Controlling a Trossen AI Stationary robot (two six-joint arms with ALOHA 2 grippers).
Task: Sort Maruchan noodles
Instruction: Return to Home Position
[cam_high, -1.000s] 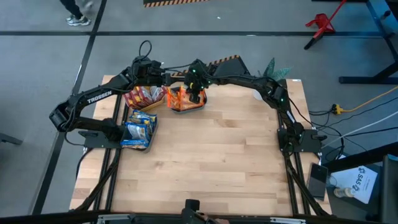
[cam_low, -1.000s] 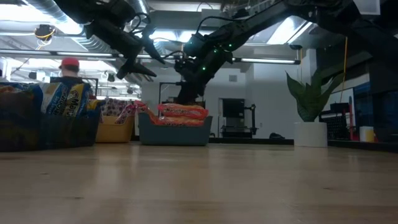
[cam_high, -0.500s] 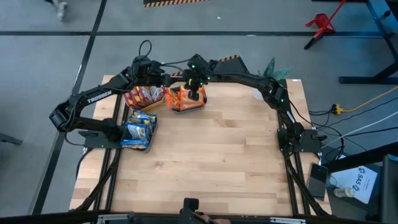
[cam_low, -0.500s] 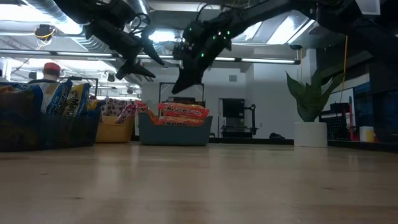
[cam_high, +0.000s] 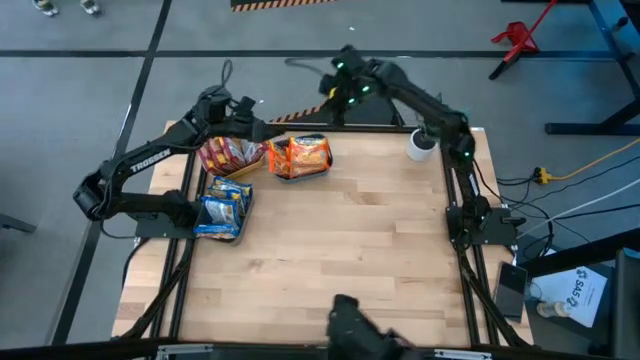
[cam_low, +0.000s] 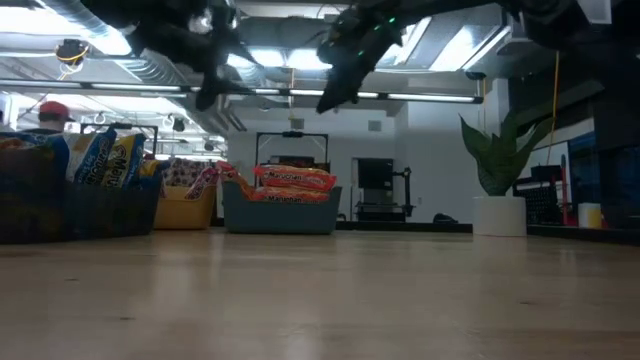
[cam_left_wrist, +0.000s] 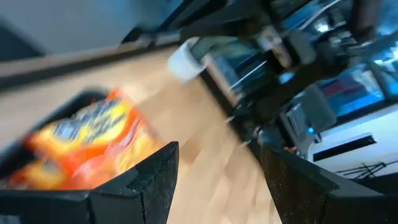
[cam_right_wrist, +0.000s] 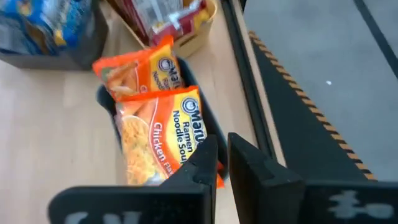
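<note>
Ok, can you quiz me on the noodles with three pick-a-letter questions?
1. Where are the orange noodle packs? A in the blue-grey bin; B on the bare table; C in a tool.
2. How many bins hold noodles? A two; B one; C five.
3. The left tool is: A open, empty; B shut on a pack; C shut on a bin.
Answers: 1 A, they lie piled in it. 2 B, the blue-grey bin. 3 A, its fingers stand wide apart, nothing between.

Overhead straight down, low view level across, both showing orange packets (cam_high: 300, 155)
</note>
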